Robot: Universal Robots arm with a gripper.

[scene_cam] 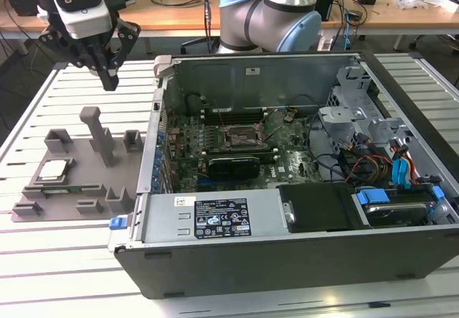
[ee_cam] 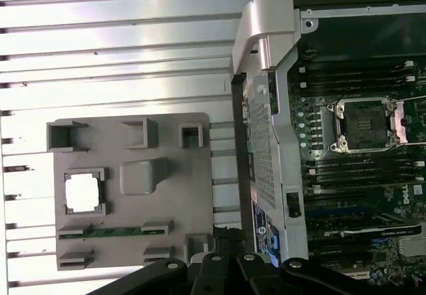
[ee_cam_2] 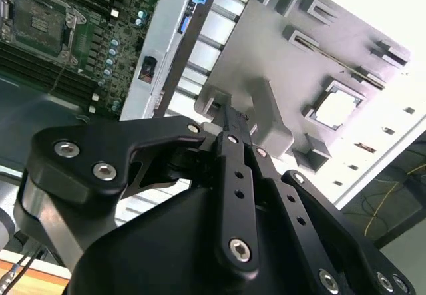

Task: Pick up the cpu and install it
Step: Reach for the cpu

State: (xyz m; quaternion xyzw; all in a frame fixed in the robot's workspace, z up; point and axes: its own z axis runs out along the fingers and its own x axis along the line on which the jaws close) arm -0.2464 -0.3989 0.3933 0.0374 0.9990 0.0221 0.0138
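The cpu (scene_cam: pixel 54 170) lies in the fixture (scene_cam: pixel 77 163). We see the gripper (scene_cam: pixel 110 81) above it, well apart, fingers (ee_cam_2: pixel 230 150) pressed together, empty.

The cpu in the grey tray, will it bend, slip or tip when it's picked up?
The cpu looks like a flat metal-topped square, so probably stiff and light. Its shiny top may be slippery. Lying flat in a pocket of the grey tray, it's unlikely to roll or tip.

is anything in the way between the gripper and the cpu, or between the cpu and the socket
Nothing covers the cpu: it lies bare in the grey fixture, and the gripper hangs higher up beside it. Toward the socket, the fixture's tall post and the case's side wall stand between.
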